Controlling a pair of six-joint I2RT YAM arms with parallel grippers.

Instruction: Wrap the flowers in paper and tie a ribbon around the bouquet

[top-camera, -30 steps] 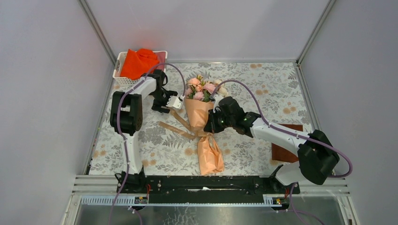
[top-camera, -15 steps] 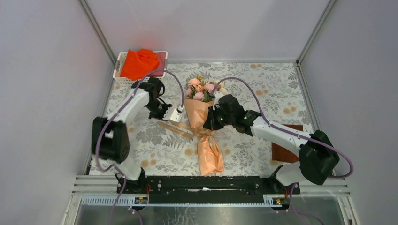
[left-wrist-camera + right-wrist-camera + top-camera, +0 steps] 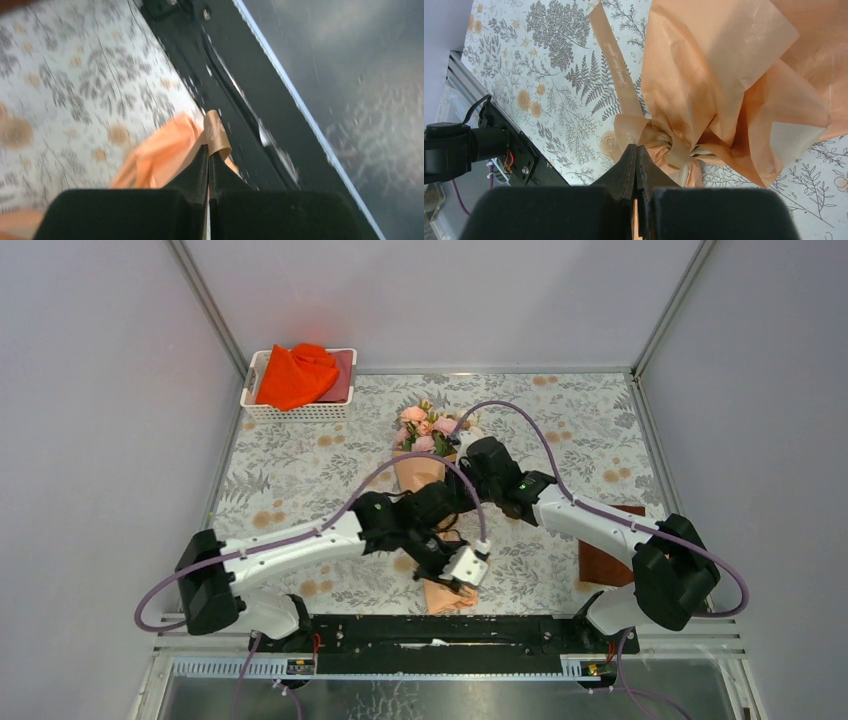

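Tying looks to be the step in hand, judging by the two grips. On the left, the left gripper (image 3: pixel 208 150) has its fingers pressed together on a free end of the ribbon (image 3: pixel 218 134), whose tan tip curls out just past the fingertips. The crumpled foot of the paper (image 3: pixel 160 152) lies just beneath it and to its left on the leaf-patterned mat (image 3: pixel 60 90), and the black base rail (image 3: pixel 235 95) is just ahead. Holding that end out towards the near edge seems meant to draw the knot tight. Between the grippers the bouquet (image 3: pixel 419 471) lies lengthwise, its flowers (image 3: pixel 425 427) at the far end beyond both. The right gripper (image 3: pixel 637 149) is likewise closed. Its tips nip the ribbon's loop right beside the knot cinching the paper's neck, and a tan sliver shows between the fingers. That grip probably anchors the knot so the cone does not slide under the left arm's pull.
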